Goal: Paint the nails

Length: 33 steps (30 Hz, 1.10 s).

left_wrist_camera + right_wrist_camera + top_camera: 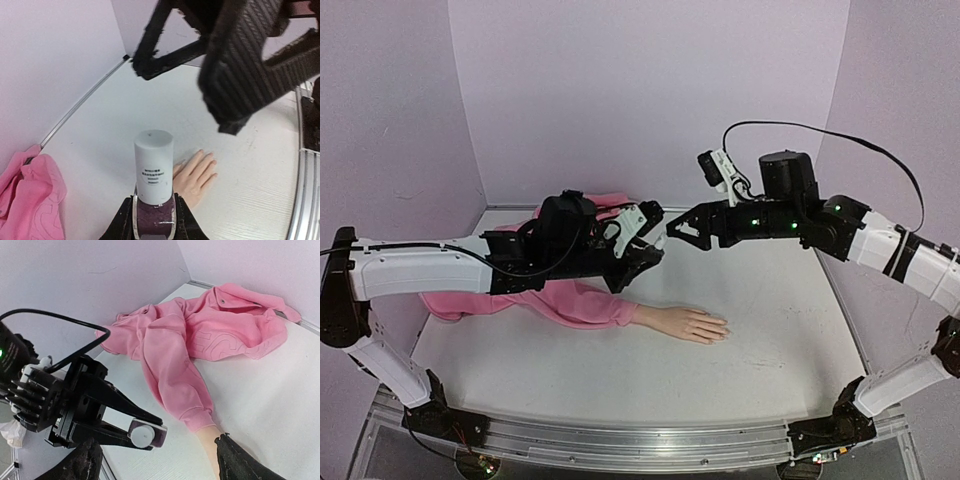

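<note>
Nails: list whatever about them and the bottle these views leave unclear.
Top view: nails too small to tell painted from bare.
Left wrist view: bottle base cut off by bottom edge; bottle hides the wrist of the hand.
Right wrist view: hand's fingertips cut off by bottom edge, partly behind a right finger.

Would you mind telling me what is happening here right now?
The left gripper holds a capped polish bottle above the table. The right gripper faces it with jaws open, close to the white cap but not gripping it. The mannequin hand in a pink sleeve lies flat below; no painting is under way.
</note>
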Available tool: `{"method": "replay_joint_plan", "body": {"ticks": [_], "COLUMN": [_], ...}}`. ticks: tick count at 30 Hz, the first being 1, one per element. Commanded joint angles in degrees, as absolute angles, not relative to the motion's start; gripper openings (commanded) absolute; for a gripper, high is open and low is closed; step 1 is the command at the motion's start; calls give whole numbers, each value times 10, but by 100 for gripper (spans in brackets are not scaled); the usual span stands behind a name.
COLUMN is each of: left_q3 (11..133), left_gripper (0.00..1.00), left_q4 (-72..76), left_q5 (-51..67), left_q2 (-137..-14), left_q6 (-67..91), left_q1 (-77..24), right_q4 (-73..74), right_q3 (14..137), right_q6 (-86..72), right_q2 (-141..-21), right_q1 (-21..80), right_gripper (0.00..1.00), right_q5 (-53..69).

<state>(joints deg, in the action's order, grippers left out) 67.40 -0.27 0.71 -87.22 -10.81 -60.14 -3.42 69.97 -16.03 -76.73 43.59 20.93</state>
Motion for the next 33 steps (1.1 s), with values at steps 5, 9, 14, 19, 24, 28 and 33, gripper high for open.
{"method": "replay_joint_plan", "body": {"ticks": [5, 9, 14, 19, 24, 28, 33], "left_q3": [711, 719, 724, 713, 689, 729, 712], "left_gripper": [0, 0, 0, 0, 0, 0, 0], "left_q4": [31, 32, 31, 28, 26, 27, 27], "left_q5": [-92, -85, -82, -25, 289, 691, 660], "left_q2": [-893, -903, -905, -887, -840, -860, -852], "left_q6": [-105, -100, -100, -92, -90, 26, 45], "left_q1": [-603, -606, -607, -607, -568, -470, -445], "right_q4": [-54, -66, -76, -87, -92, -67, -55], "right_q3": [736, 760, 766, 757, 740, 743, 749], "right_q6": [-276, -290, -303, -296, -134, -85, -95], "right_q2": [-806, -842, -867, -869, -870, -890, -883], "right_q1": [448, 465, 467, 467, 465, 461, 464], "right_gripper": [70, 66, 48, 7, 0, 0, 0], "right_q5": [158, 169, 159, 163, 448, 717, 705]}}
